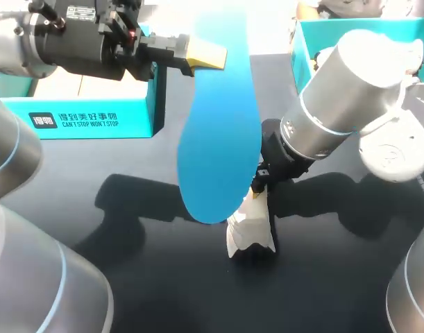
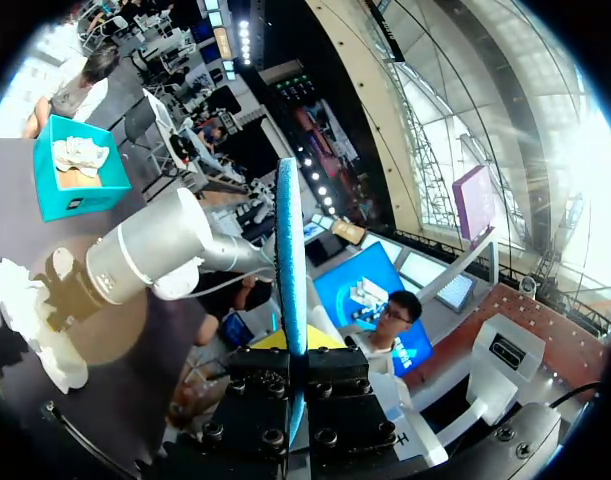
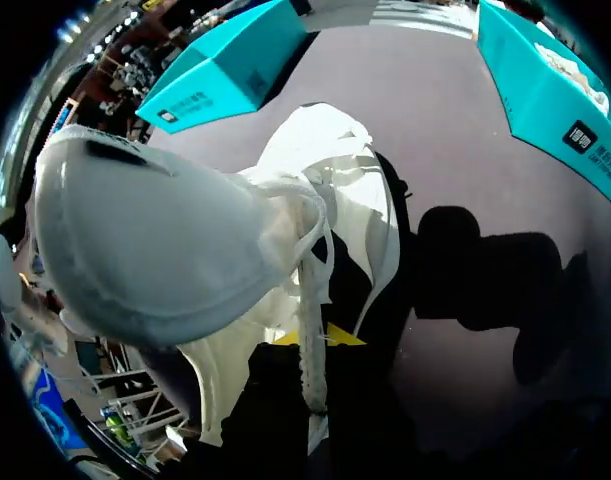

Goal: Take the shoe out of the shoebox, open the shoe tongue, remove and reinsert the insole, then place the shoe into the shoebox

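Observation:
My left gripper is raised above the table, shut on the heel end of a blue insole that hangs down over the table's middle. In the left wrist view the insole stands edge-on, clamped between the fingers of that gripper. My right gripper is shut on the white shoe, which rests on the dark table below the insole's toe end. In the right wrist view, the shoe fills the space ahead of that gripper, whose yellow tips pinch the upper near the laces.
A teal shoebox stands at the back left, behind my left gripper. A second teal box with a white shoe inside sits at the back right, behind my right arm. The dark tabletop lies bare in front.

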Robot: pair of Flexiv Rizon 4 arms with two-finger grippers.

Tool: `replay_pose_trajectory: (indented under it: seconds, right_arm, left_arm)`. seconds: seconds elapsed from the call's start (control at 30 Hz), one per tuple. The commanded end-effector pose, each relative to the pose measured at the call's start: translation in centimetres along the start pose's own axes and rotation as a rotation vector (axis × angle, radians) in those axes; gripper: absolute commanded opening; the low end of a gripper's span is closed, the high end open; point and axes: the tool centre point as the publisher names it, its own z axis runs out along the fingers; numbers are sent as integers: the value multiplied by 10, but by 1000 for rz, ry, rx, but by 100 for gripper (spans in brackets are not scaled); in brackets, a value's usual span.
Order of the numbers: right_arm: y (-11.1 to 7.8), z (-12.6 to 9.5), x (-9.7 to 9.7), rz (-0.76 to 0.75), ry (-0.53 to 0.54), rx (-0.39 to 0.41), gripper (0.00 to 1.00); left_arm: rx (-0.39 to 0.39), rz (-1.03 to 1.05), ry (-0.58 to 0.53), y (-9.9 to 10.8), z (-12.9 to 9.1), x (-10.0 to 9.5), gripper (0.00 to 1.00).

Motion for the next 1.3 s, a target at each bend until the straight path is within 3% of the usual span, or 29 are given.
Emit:
replay_pose_trajectory:
  seconds: [0.03, 0.33, 0.6, 0.9, 0.93, 0.97, 1.0, 1.3]
  right_arm:
    - [-6, 9, -9, 25, 37, -18, 0]
    - [0, 30, -11, -2, 51, -2, 0]
    - [2, 44, -19, 85, 70, -45, 0]
    - [-3, 59, -19, 108, 61, -33, 0]
    - [-3, 59, -19, 101, 65, -36, 5]
    - [-3, 59, -19, 107, 49, -35, 44]
    - [-3, 58, -19, 107, 52, -36, 100]
    - [-2, 20, -16, 135, 121, -54, 100]
  left_arm:
    - [-1, 0, 1, -1, 1, -1, 0]
    - [-1, 0, 1, -1, 1, -1, 0]
    - [-1, 0, 1, -1, 1, -1, 0]
    - [-1, 0, 1, -1, 1, -1, 0]
    - [-1, 0, 1, -1, 1, -1, 0]
    - [-1, 0, 1, -1, 1, -1, 0]
    - [-1, 0, 1, -1, 1, -1, 0]
    - [-1, 0, 1, -1, 1, -1, 0]
